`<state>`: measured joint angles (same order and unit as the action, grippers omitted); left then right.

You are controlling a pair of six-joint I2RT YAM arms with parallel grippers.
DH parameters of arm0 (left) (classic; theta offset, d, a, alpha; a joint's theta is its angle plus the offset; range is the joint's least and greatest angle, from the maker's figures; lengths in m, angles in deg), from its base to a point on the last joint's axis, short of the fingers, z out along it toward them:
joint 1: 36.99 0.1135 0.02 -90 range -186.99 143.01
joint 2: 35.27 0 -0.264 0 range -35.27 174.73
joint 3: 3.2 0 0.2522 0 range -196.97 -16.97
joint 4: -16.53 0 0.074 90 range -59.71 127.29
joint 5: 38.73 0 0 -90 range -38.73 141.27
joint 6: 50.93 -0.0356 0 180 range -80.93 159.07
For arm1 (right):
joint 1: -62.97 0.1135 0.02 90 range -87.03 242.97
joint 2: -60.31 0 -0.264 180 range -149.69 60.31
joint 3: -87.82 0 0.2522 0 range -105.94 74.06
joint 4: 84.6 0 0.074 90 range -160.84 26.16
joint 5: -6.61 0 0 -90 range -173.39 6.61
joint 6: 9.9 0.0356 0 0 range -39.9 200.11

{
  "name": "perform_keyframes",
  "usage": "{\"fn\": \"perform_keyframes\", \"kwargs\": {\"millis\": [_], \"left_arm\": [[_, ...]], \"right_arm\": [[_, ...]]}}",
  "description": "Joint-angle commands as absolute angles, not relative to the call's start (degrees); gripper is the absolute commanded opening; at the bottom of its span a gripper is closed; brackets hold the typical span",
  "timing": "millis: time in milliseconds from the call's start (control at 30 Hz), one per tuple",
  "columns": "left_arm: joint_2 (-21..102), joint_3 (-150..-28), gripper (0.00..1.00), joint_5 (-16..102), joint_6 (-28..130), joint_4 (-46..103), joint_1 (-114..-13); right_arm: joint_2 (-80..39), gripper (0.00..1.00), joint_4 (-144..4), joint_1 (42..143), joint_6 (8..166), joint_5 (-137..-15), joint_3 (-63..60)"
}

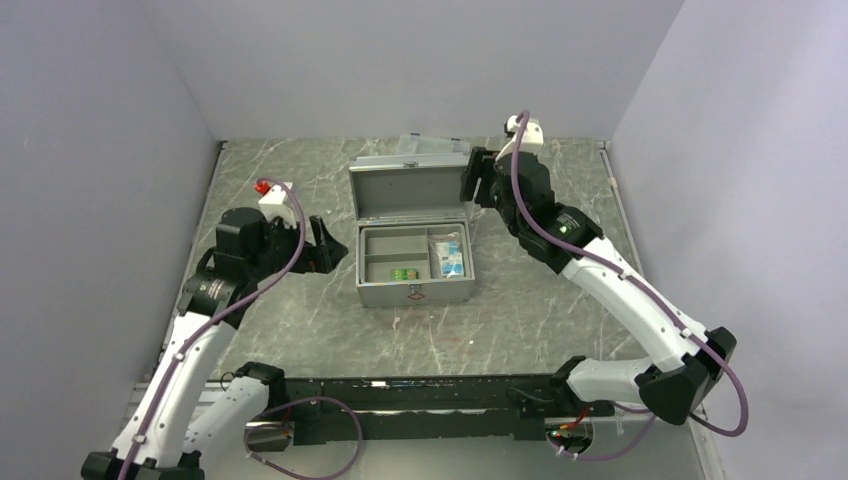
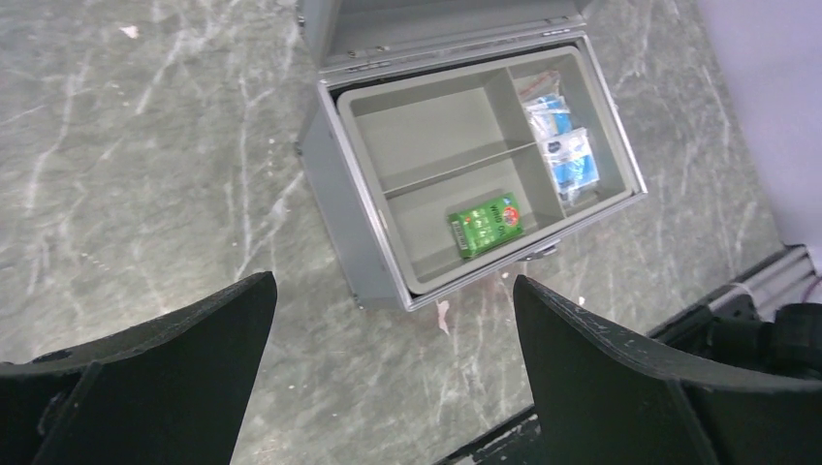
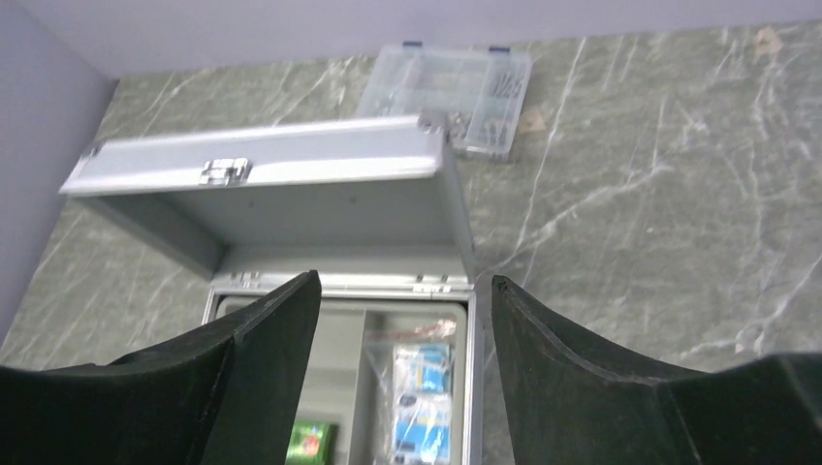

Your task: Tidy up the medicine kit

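Both the left gripper [image 2: 393, 283] and right gripper [image 3: 403, 279] were open and empty. The boxy grey metal medicine kit [image 1: 390, 290] sat open.

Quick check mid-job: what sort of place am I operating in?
Probably a lab robot test cell: plain walls box in a marble-patterned tabletop holding the open medicine kit and a clear compartment case.

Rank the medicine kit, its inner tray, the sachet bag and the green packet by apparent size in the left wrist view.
1. medicine kit
2. grey divided tray
3. clear bag of blue-and-white sachets
4. green packet, somewhat smaller than the bag
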<state>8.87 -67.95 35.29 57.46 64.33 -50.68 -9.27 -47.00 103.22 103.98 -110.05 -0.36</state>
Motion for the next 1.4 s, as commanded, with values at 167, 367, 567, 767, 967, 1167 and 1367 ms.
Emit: {"fn": "perform_keyframes", "kwargs": {"millis": [167, 367, 567, 767, 967, 1167, 1367], "left_arm": [[18.21, -73.57, 0.99, 26.91, 62.22, 58.52, -50.79], [25.92, -75.88, 0.99, 20.03, 64.56, 53.93, -50.66], [34.78, -80.10, 0.99, 12.17, 65.88, 51.75, -49.89], [40.30, -81.73, 0.99, 7.55, 68.14, 48.40, -49.48], [42.76, -82.66, 0.99, 6.97, 68.86, 46.18, -49.38], [45.01, -84.62, 0.99, 6.78, 68.93, 45.48, -49.04], [46.79, -84.91, 0.99, 6.26, 69.31, 44.66, -48.28]], "right_arm": [[-19.16, 0.68, -50.37, 94.66, 100.93, -102.89, -11.67], [-26.94, 0.68, -52.83, 87.73, 105.27, -92.68, -15.00], [-34.69, 0.69, -52.64, 83.89, 106.41, -86.10, -21.66], [-41.77, 0.69, -51.59, 81.33, 108.71, -78.31, -26.88], [-46.33, 0.69, -48.37, 81.03, 107.76, -74.57, -31.81], [-50.38, 0.68, -42.68, 80.80, 107.14, -68.49, -36.69], [-52.26, 0.65, -38.50, 80.80, 105.85, -64.09, -38.49]]}}
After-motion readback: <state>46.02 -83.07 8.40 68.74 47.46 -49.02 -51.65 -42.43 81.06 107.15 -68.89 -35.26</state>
